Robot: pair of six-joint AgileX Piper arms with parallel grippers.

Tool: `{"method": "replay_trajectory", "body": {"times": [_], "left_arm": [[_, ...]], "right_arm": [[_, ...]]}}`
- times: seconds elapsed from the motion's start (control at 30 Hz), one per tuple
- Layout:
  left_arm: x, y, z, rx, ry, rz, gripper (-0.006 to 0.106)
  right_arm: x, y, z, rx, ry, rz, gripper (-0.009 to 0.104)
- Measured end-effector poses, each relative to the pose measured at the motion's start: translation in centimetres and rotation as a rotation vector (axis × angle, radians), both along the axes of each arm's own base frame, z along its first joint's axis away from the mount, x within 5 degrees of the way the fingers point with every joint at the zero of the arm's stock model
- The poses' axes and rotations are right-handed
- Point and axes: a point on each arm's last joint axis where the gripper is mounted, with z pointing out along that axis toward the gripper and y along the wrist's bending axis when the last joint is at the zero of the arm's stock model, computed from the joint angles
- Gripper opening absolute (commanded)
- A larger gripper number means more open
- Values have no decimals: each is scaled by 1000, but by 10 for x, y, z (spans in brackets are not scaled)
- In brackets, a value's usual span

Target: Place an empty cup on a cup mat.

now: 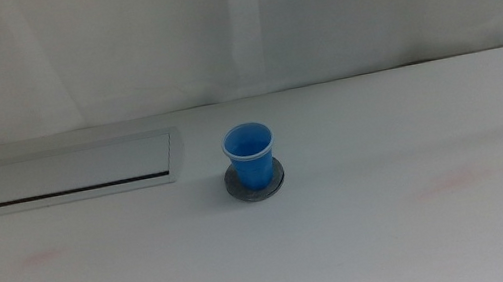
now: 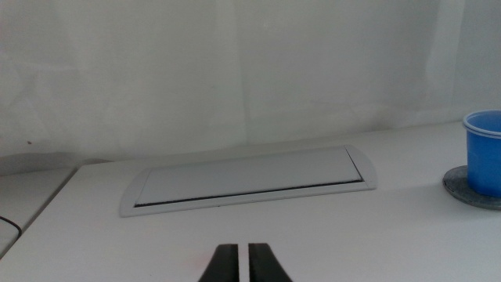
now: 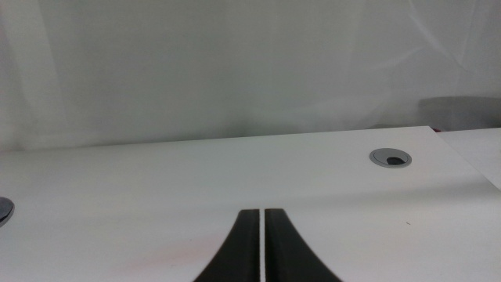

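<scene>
Middle view shows the cup (image 1: 250, 157) standing upright on the cup mat (image 1: 256, 183), near the centre of the white desk (image 1: 348, 237). The blue cup sits squarely on the dark grey disc, whose edge shows as a ring all round its base. Looking down into the cup, I see only blue inside, so it appears empty.

Beside the cup, a little apart from it on the left arm's side, a flat white rectangular panel (image 1: 75, 174) lies flush in the desk, with a dark slot along its near edge. Two faint reddish smudges mark the desk nearer the camera than the cup, one on either side; what they are I cannot tell.

Neither arm reaches the cup. The left claw (image 2: 242, 262) is held well above the desk, on the near side of the panel (image 2: 250, 178), well clear of the cup (image 2: 484, 150) and mat (image 2: 470, 188), which sit at the edge of its wrist view. Its two dark jaws are pressed almost together, only a thin slit between them, gripping nothing.

The right claw (image 3: 261, 247) is likewise closed to a hairline gap and holds nothing. It faces a bare stretch of desk with a round grey grommet (image 3: 390, 157) set in it, the cup out of its sight.
</scene>
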Motion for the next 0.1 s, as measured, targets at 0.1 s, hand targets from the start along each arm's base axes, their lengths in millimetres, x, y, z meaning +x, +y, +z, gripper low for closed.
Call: {"method": "replay_trajectory", "body": {"times": [0.1], "left_arm": [[0, 0, 0, 0, 0, 0, -3]], "right_arm": [[0, 0, 0, 4, 2, 0, -2]]}}
